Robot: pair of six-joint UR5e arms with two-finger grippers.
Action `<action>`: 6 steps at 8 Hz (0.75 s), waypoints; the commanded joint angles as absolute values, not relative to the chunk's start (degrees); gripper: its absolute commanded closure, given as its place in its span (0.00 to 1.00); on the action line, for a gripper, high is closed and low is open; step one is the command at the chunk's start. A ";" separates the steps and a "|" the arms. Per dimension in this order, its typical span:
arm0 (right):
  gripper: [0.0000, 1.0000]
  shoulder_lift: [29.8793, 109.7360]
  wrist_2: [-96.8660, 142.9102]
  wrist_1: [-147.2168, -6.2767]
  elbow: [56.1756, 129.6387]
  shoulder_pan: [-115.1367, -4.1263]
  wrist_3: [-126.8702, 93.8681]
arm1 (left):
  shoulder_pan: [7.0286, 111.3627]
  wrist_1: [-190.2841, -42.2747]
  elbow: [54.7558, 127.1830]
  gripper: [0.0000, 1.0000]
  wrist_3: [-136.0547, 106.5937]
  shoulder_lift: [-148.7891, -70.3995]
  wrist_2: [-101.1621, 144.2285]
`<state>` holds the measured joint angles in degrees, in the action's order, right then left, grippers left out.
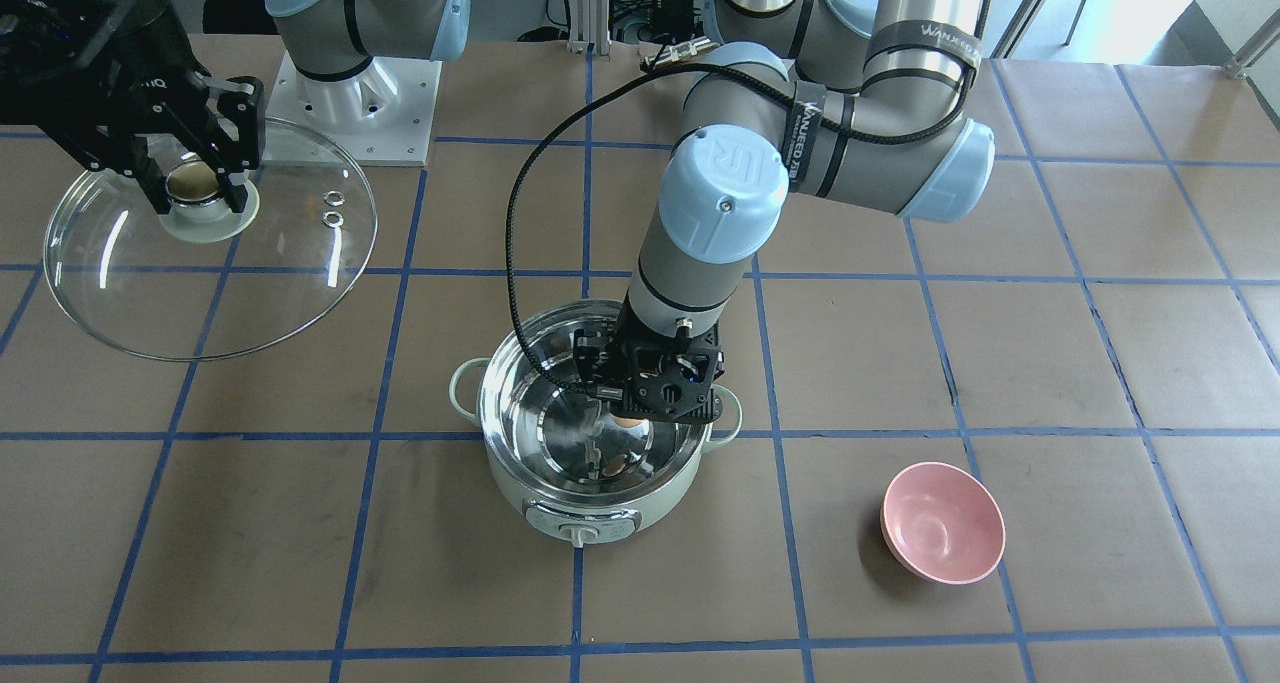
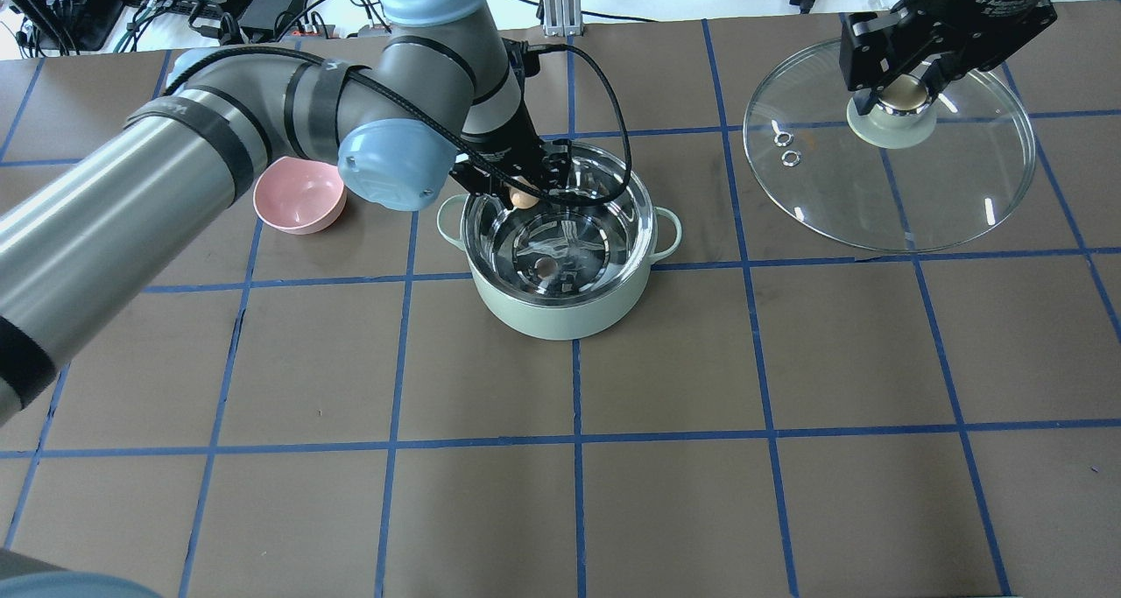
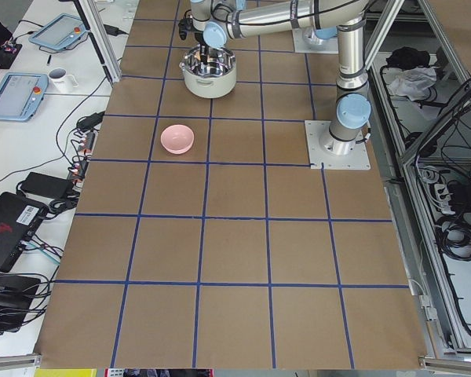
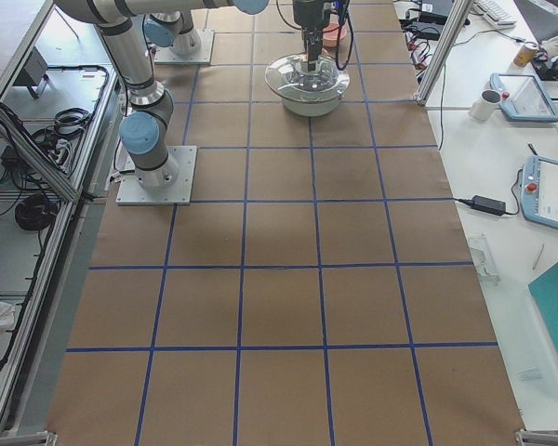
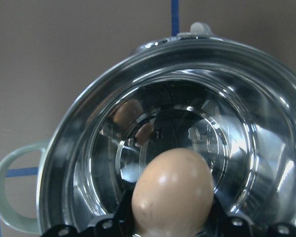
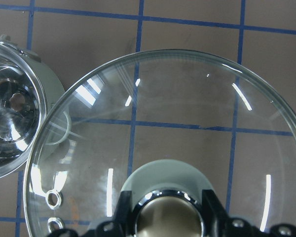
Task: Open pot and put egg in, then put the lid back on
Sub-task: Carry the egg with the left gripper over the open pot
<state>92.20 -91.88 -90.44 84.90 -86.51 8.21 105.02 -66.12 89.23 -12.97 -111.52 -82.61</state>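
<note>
Front view: left gripper (image 1: 630, 413) is clamped on the egg (image 1: 626, 420) at frame centre, over the open pot (image 1: 655, 511), above the steel floor. Right gripper (image 1: 195, 188), upper left of frame, is closed around the knob of the lid (image 1: 290, 263), well apart from the pot; the glass is clear of the table. Pink bowl (image 1: 943, 523) sits lower right, not involved

Overhead view: egg (image 2: 524, 198) sits at the upper left of the pot opening, close to the rim, with its reflection on the pot bottom. Lid (image 2: 963, 204) is held at upper right

Side views: too small to judge either grip; both arms reach to the far end of the table

Left wrist view: egg (image 5: 172, 190) is pinched between the fingers at bottom centre, with the pot interior empty below it

Right wrist view: fingers straddle the knob at bottom centre, pot edge at far left

Step in hand, as I judge it: placing the egg. Move in from the rim toward the middle and go down until the egg is just above the steel before parting the fingers, since a drop could crack it and it will likely roll. Lift straight out, clear of the wall, before the lid is brought over
</note>
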 commanded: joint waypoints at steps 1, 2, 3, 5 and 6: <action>1.00 92.20 -91.93 -90.44 84.90 -86.48 8.26 | 108.10 -63.20 89.65 0.60 -13.02 -115.82 -83.67; 1.00 92.20 -92.11 -90.44 84.90 -86.48 8.26 | 108.28 -61.98 89.65 0.60 -12.66 -117.23 -83.58; 1.00 92.20 -92.11 -90.44 84.90 -86.48 8.26 | 108.37 -61.88 89.74 0.60 -14.40 -118.73 -83.76; 1.00 92.20 -92.20 -90.35 84.90 -86.48 8.26 | 108.37 -61.70 89.82 0.60 -14.76 -119.62 -83.76; 1.00 92.20 -92.20 -90.18 84.90 -86.48 8.26 | 108.37 -61.44 89.82 0.59 -14.68 -119.53 -83.76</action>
<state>92.20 -92.14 -90.36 84.90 -86.48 8.26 108.33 -61.79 89.77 -14.47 -119.14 -83.74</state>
